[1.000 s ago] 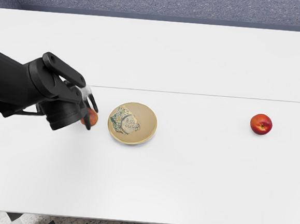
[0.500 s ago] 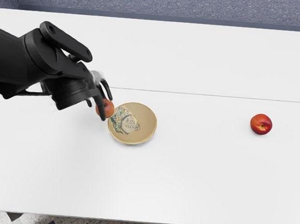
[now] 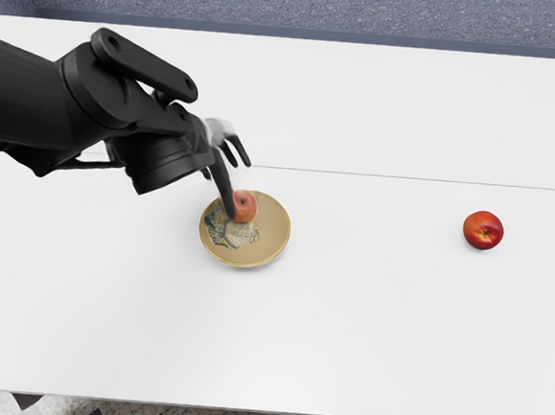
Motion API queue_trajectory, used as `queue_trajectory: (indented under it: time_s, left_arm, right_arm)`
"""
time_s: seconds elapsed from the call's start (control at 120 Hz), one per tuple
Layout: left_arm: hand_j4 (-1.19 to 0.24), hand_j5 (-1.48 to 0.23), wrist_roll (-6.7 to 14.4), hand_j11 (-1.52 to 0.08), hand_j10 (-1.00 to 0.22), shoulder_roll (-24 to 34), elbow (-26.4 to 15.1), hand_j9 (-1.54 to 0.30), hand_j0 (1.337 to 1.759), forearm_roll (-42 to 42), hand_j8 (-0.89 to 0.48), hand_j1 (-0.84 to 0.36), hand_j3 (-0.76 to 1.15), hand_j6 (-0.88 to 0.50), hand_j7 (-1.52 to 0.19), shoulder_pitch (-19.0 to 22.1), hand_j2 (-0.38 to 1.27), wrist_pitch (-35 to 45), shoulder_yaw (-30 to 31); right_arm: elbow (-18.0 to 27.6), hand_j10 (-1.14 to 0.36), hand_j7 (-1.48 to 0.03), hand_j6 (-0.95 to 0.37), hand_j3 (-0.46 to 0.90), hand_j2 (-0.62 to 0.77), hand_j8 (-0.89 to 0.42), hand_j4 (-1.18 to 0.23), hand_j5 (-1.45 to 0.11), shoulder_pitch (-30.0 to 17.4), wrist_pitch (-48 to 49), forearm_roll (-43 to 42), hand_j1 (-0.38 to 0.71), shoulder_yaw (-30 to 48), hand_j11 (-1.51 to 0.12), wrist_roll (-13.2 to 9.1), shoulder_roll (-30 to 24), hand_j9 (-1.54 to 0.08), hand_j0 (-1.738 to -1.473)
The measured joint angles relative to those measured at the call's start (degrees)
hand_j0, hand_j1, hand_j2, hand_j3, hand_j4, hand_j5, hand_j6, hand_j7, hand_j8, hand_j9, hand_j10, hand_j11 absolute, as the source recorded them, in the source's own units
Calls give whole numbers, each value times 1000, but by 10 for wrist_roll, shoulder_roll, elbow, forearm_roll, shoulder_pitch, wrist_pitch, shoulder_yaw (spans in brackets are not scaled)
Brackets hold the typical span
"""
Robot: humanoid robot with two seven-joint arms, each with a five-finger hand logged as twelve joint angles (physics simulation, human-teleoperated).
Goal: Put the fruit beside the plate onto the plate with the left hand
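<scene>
A small red-orange peach (image 3: 246, 206) sits over the upper middle part of the gold plate (image 3: 266, 234), at the back edge of its pattern. My left hand (image 3: 232, 180) hovers at the plate's upper left rim, its black arm coming in from the left edge. The fingers are spread: several point up and away from the fruit, and one long finger (image 3: 225, 190) reaches down along the peach's left side. No finger wraps around the fruit. A second, larger red peach (image 3: 483, 229) lies far off to the right on the table. The right arm does not show.
The white table (image 3: 344, 338) stretches wide around the plate, with a thin seam line across it at the height of the hand. A grey-blue floor band lies beyond the far edge.
The left hand carried the small peach rightward from beside the plate to over it. Its fingers, curled on the fruit before, have now spread apart.
</scene>
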Motion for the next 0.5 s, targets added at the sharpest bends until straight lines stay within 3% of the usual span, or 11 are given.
queue_trajectory:
  time_s: [0.183, 0.25, 0.35, 0.392, 0.458, 0.5]
  left_arm:
    - [-166, -234, -1, -228, -170, 0, 3, -227, 1657, 53, -117, 171, 0, -107, -229, -16, 185, -44, 0]
    - [-124, -175, -10, -170, -127, 4, -3, -170, 1657, 22, -89, 215, 0, -81, -171, -19, 134, -98, 4]
    - [-82, -115, -32, -112, -84, 151, -8, -112, 1658, -17, -61, 260, 0, -56, -112, -16, 83, -278, 39]
    - [-70, -97, -57, -95, -71, 220, -1, -95, 1658, -8, -52, 273, 0, -49, -95, -18, 68, -351, 65]
    - [-55, -76, -127, -74, -56, 333, 25, -74, 1658, 44, -42, 289, 0, -39, -75, -19, 50, -430, 98]
    - [-47, -66, -159, -64, -48, 350, 37, -64, 1658, 69, -37, 297, 0, -34, -65, -20, 42, -458, 112]
  right_arm:
    - [0, 0, 0, -1, 0, 0, 0, 0, 0, 0, 0, 0, -349, 0, 0, 0, 0, 0, -1658]
    - [0, 0, 0, -1, 0, 0, 0, 0, 0, 0, 0, 0, -349, 0, 0, 0, 0, 0, -1658]
    - [0, 0, 0, -1, 0, 0, 0, 0, 0, 0, 0, 0, -349, 0, 0, 0, 0, 0, -1658]
    - [0, 0, 0, -1, 0, 0, 0, 0, 0, 0, 0, 0, -349, 0, 0, 0, 0, 0, -1658]
    - [0, 0, 0, -1, 0, 0, 0, 0, 0, 0, 0, 0, -349, 0, 0, 0, 0, 0, -1658]
    - [0, 0, 0, -1, 0, 0, 0, 0, 0, 0, 0, 0, -349, 0, 0, 0, 0, 0, -1658]
